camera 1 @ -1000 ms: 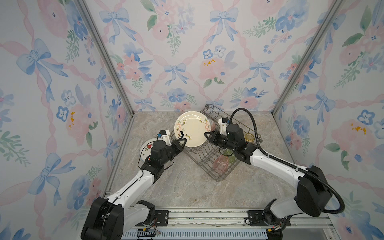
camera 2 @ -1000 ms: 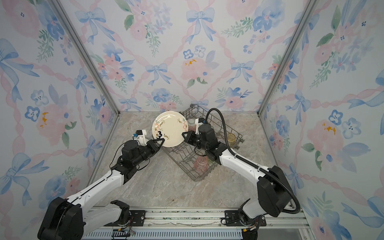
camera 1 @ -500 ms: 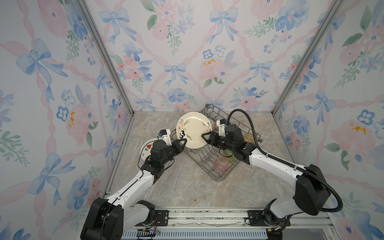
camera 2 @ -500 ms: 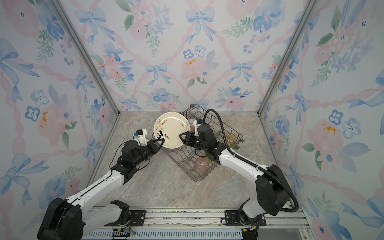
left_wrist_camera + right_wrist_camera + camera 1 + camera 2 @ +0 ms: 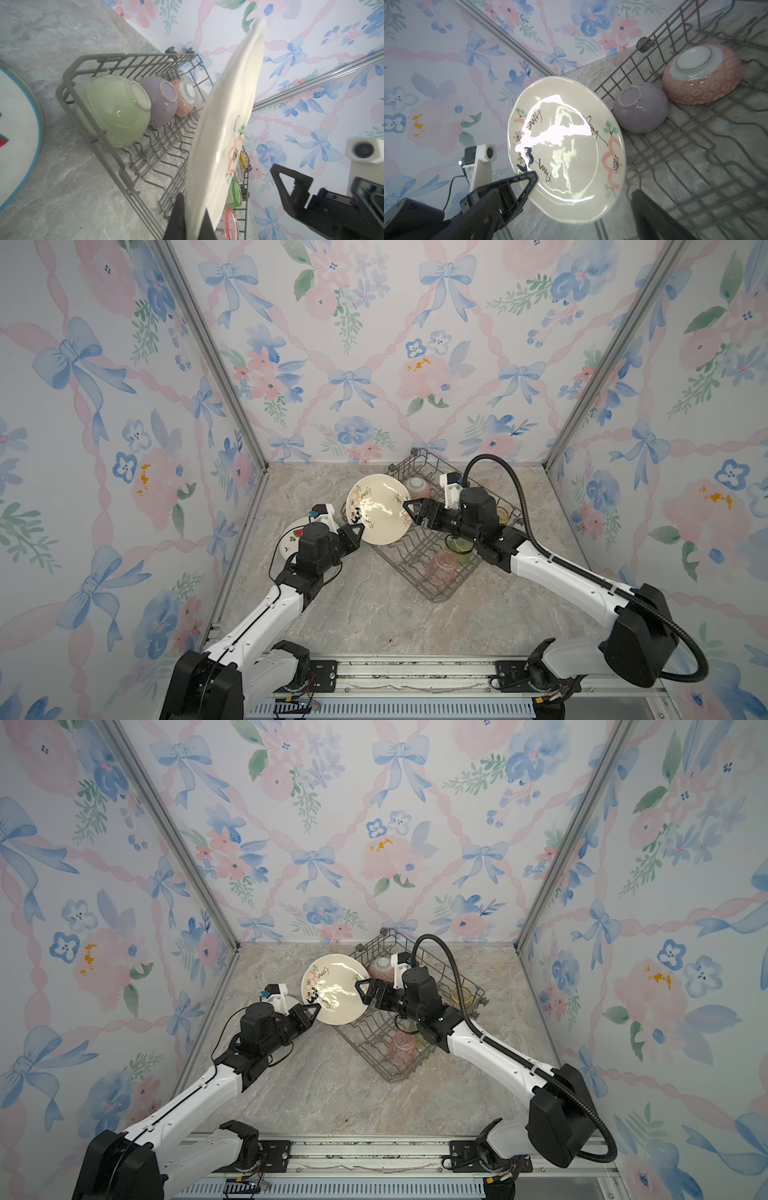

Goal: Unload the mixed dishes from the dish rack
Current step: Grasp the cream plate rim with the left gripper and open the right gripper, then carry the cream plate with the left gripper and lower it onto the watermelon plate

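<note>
The cream floral plate (image 5: pixel 378 508) (image 5: pixel 334 988) stands tilted on edge over the left corner of the grey wire dish rack (image 5: pixel 432 598) (image 5: pixel 399 1078). My left gripper (image 5: pixel 357 531) (image 5: pixel 193 207) is shut on its lower left rim. My right gripper (image 5: pixel 409 509) (image 5: pixel 363 990) is open at the plate's right rim, with one finger (image 5: pixel 648 212) just clear of the edge. In the rack a green bowl (image 5: pixel 114 110), a lilac bowl (image 5: pixel 162 99) and a pink bowl (image 5: pixel 185 97) lean in a row. A pink tumbler (image 5: pixel 440 566), a green tumbler (image 5: pixel 461 546) and a yellow tumbler (image 5: pixel 503 514) are there too.
A white fruit-print plate (image 5: pixel 291 537) (image 5: pixel 16 133) lies flat on the marble table, left of the rack and partly under my left wrist. Floral walls close in the back and both sides. Bare marble (image 5: pixel 374 614) stretches in front of the rack.
My right gripper has gone from shut on the plate's right rim to fully open and let it go. The left gripper has tightened on the lower left rim and now holds the plate alone.
</note>
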### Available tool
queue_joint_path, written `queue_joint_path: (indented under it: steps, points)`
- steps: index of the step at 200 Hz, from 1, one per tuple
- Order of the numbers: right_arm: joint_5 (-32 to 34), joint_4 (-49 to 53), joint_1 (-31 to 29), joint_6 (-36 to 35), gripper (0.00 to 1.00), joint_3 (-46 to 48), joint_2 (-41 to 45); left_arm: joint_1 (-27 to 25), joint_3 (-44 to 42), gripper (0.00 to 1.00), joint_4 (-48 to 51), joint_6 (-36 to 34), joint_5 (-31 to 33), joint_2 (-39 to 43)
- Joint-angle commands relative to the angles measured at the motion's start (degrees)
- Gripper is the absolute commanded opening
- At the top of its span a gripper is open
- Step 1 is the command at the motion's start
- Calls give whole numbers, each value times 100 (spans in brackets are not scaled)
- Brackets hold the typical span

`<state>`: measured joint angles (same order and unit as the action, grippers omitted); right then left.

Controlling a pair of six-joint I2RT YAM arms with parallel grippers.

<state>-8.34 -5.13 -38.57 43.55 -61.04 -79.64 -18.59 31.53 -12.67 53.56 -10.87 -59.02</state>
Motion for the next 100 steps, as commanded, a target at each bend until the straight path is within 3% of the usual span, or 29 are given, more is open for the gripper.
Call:
queue_joint_path:
  steps: [1, 67, 100]
  points:
    - [261, 256, 64, -333, 99, 12, 169, 173, 134, 0, -533, -30, 171, 353]
    - [341, 363, 104, -470, 99, 315, 453, 698, -278, 0, -395, 506, 965, 960]
    - [441, 441, 112, -513, 99, 519, 613, 947, -284, 0, 319, 533, 2019, 1439]
